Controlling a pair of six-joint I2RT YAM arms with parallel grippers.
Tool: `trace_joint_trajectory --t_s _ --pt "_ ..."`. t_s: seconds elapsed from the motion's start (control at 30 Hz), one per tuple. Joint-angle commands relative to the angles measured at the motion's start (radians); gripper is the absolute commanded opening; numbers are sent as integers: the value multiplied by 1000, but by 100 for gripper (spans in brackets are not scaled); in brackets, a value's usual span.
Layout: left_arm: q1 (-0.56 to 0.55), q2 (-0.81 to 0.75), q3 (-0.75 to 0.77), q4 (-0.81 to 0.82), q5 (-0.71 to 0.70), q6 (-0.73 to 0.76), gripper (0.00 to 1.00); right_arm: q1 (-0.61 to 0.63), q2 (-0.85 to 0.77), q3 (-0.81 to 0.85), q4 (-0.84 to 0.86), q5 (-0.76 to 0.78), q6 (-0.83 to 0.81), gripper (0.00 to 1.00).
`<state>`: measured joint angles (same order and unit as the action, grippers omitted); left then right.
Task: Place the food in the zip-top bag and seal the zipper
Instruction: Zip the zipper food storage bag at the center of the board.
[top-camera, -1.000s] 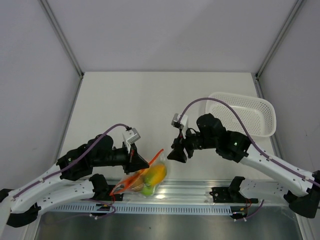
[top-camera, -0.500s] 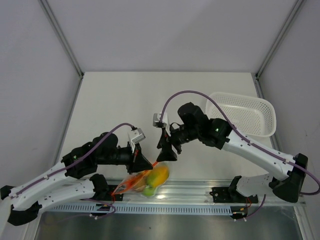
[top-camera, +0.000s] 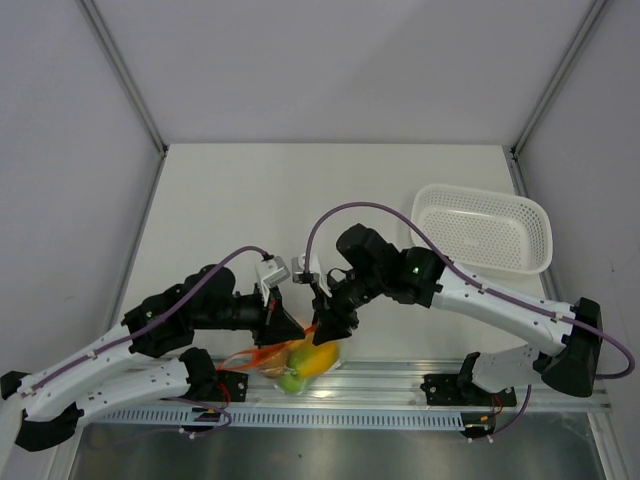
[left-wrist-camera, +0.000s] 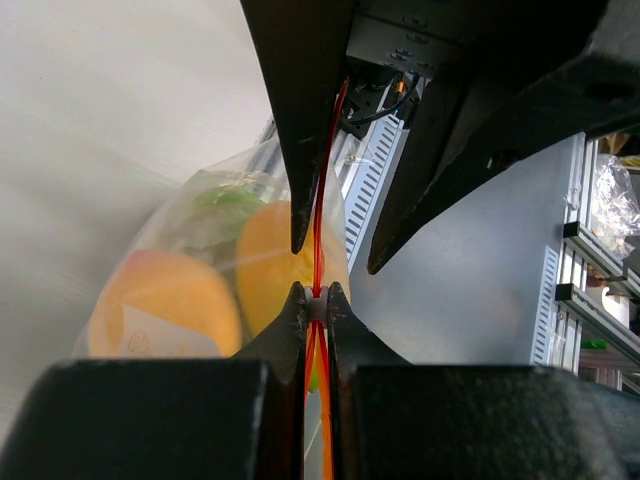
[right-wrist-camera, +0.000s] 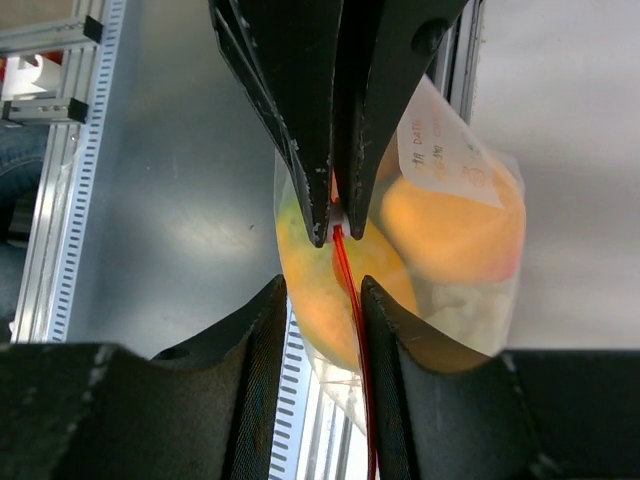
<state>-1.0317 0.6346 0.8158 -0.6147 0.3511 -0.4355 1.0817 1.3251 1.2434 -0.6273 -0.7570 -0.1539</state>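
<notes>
The zip-top bag (top-camera: 300, 365) hangs at the table's near edge, holding the food (top-camera: 312, 358): orange, yellow and green pieces, also seen in the left wrist view (left-wrist-camera: 165, 315) and the right wrist view (right-wrist-camera: 450, 225). My left gripper (top-camera: 290, 325) is shut on the zipper (left-wrist-camera: 317, 230), a thin red-orange strip, pinching it at a small whitish piece (left-wrist-camera: 315, 300). My right gripper (top-camera: 330, 320) is open and faces the left one. Its fingers (right-wrist-camera: 270, 330) straddle the zipper (right-wrist-camera: 350, 285), which runs close to the right-hand finger.
A white perforated basket (top-camera: 485, 228) sits at the right of the table, with nothing visible in it. An aluminium rail (top-camera: 400, 385) runs along the near edge under the bag. Both arms crowd the near middle.
My right arm has swung left and down, bringing its open fingers around the zipper. My left gripper has kept its hold, and the bag has shifted slightly.
</notes>
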Motion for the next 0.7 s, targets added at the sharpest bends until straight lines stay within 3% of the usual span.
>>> trace_joint_trajectory --t_s 0.0,0.13,0.33,0.47,0.67 --pt "-2 -18 62 55 -3 11 1 27 -7 -9 3 42 -6 39" --pt "-2 -19 60 56 0 6 1 47 -27 -18 15 136 0 39" --pt "-2 -19 54 59 2 1 1 57 -55 -50 73 212 30 31" --pt "-2 -21 56 53 -4 1 1 57 -61 -59 97 304 56 0" --pt "-2 -44 45 24 -56 -14 1 55 -104 -101 141 493 149 0"
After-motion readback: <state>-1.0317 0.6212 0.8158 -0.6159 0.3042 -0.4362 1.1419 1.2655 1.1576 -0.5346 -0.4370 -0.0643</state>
